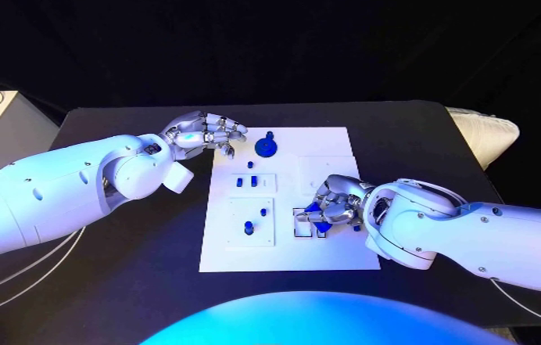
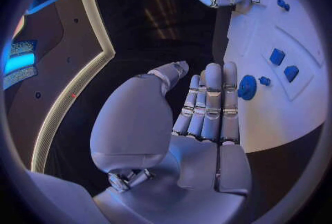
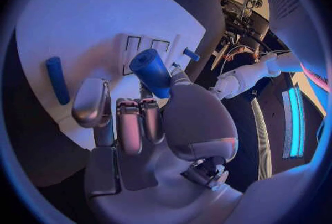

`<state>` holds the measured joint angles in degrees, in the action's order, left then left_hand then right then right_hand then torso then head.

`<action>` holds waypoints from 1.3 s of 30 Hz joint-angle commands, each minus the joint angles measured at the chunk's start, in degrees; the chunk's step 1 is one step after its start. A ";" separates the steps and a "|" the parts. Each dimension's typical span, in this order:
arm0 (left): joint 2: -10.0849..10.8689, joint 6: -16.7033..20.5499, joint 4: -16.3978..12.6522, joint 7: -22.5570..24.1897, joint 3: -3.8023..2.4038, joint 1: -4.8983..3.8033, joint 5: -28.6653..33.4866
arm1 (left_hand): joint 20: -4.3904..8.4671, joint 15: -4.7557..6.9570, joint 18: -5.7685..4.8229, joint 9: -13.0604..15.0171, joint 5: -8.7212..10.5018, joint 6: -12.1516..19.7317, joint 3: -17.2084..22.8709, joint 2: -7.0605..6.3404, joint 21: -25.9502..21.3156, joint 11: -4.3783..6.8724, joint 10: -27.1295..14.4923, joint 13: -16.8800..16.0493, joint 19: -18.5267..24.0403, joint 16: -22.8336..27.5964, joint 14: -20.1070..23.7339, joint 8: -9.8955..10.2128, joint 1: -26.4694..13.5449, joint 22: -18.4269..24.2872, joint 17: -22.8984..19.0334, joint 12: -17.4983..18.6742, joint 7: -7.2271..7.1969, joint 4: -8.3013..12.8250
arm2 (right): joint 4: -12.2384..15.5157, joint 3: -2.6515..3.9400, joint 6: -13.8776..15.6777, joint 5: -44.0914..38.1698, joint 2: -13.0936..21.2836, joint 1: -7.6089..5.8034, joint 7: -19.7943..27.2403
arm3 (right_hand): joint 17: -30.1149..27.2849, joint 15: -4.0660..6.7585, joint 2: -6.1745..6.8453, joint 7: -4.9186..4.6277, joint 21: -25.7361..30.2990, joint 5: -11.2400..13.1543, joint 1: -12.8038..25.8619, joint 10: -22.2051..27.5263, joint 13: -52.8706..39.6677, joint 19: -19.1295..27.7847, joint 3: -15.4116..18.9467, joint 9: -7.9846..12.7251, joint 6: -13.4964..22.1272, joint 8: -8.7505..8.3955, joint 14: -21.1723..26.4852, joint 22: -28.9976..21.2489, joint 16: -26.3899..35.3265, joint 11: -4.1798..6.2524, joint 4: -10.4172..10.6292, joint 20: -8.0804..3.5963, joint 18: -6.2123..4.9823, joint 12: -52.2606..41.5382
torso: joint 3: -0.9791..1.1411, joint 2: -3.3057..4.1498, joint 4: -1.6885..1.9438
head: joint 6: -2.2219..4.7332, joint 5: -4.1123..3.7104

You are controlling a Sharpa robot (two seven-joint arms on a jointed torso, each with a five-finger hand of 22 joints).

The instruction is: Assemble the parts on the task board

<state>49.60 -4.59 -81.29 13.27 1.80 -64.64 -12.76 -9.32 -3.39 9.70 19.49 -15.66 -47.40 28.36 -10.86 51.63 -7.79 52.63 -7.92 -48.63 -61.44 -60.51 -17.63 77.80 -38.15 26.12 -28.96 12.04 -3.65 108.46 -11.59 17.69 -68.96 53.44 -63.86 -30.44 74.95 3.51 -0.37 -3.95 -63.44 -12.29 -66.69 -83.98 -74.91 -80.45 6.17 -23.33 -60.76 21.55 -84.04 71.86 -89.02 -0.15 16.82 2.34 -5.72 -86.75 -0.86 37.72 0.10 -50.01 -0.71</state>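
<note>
Head view shows our right hand (image 1: 334, 206) curled over the board (image 1: 288, 259), pinching a blue peg (image 3: 152, 72); its long axis rises from the fingertips, tilted. Our left hand (image 1: 206, 134) hovers empty at the board's far corner.
</note>
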 commanded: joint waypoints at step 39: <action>0.07 -1.61 -0.24 -0.39 -0.02 0.01 0.00 | 0.03 -0.30 0.80 0.02 0.04 0.41 0.03 0.47 -0.34 -0.21 -0.31 0.06 -0.47 0.29 0.10 -0.36 0.06 0.08 -0.10 -0.26 0.06 -0.26 | 0.53 0.01 0.78 -15.38 -2.92 0.74 -6.70 | 14.30 0.76 -2.27 0.68 -2.23 0.88 0.57 -4.96 -13.46 -1.32 1.66 -0.10 -1.30 1.08 -5.79 1.64 -0.69 1.00 -0.16 -0.26 0.86 -1.13 | -0.11 0.39 0.42 | 0.01 -0.06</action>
<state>49.71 -4.95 -81.38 12.65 1.80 -64.64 -12.79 -9.32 -3.39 9.70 19.49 -15.66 -47.40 28.37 -10.86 51.63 -7.79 52.63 -7.92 -48.63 -61.44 -60.51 -17.63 77.80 -38.16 26.07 -28.96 12.04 -3.64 109.03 -11.62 17.32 -80.55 50.53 -63.13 -35.81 74.93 3.92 -2.74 -3.48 -65.55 -11.62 -66.36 -84.20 -74.91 -81.47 7.52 -23.53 -61.69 21.95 -84.03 73.48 -89.47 0.47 16.75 2.14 -5.72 -87.64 -0.96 38.08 0.49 -50.01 -0.79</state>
